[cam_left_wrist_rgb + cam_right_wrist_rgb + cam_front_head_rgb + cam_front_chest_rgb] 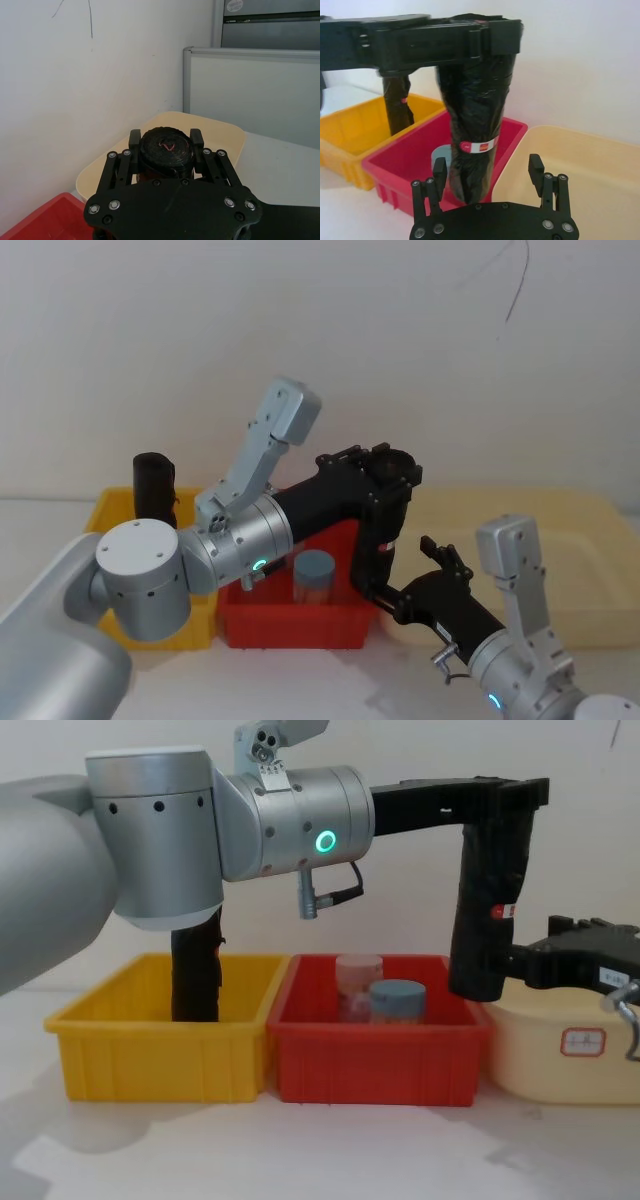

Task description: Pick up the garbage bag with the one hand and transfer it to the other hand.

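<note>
Chest view, left to right: a yellow bin (150, 1020) with a second black roll (195, 970) standing in it sits far to the left of the left pincer (505, 798) and below it. That pincer is clamped on the top end of the garbage bag (485, 950), and the left wrist view shows one finger on each side of the roll's cap. The bag hangs upright from it over the right end of the red bin (370, 1060). Two cups (397, 1000) stand below the bag and to its left. The right pincer (520, 963) is level with the bag's lower part, under the red-and-white sticker (497, 910) and above a cream tub (570, 1060).

I judge the step in hand to be the handover. To do it well, the right pincer should move forward until the roll lies deep between its pads, then close near the sticker rather than on the tapered bottom, where slick plastic could slip. The left pincer should let go only once that grip is firm.

In the right wrist view the right pincer's fingers (536, 167) are spread wide. The bag's bottom end sits between them with a gap on each side, the left gap narrower, and the pincer holds nothing.
</note>
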